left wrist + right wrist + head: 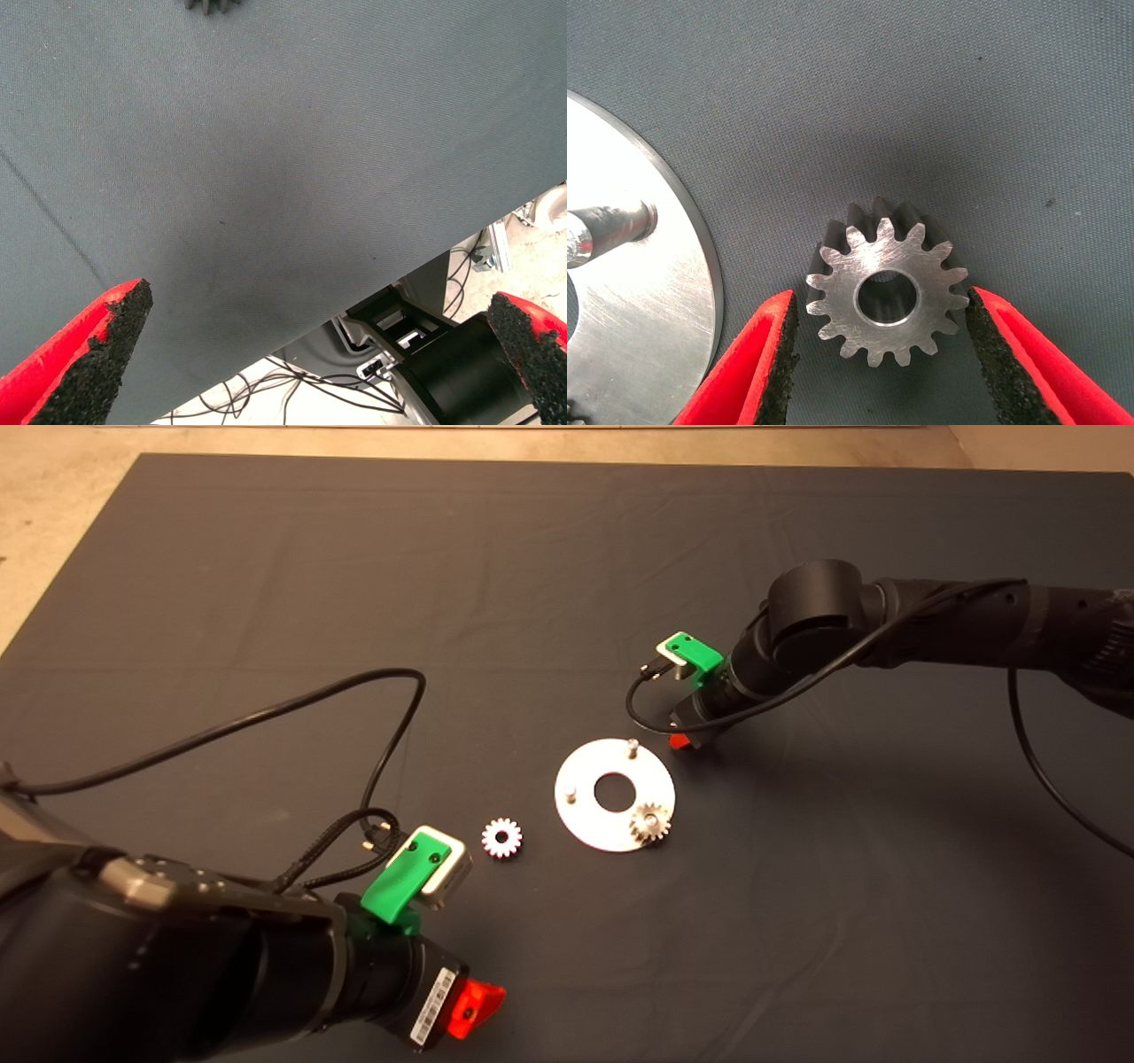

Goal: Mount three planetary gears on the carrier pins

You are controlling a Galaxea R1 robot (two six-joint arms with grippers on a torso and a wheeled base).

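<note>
The carrier disc (pixel 589 815) lies flat mid-mat with its three carrier pins. Two pins (pixel 633 746) (pixel 571 791) are bare; a planetary gear (pixel 651 822) sits on the third. A bright gear (pixel 501 837) lies loose on the mat left of the disc. My right gripper (pixel 680 741) is down at the disc's far right edge. In the right wrist view it (pixel 881 295) is open around another gear (pixel 886 297) lying flat, pads close to its teeth, beside the disc (pixel 647 336) and a pin (pixel 607 228). My left gripper (pixel 474 1005) waits open at lower left.
The left wrist view shows the left gripper (pixel 319 295) over bare mat near the mat's edge, with cables and robot parts below. A gear's edge (pixel 217 4) peeks in at that picture's border. Cables loop from both wrists (pixel 390 717) (pixel 638 700).
</note>
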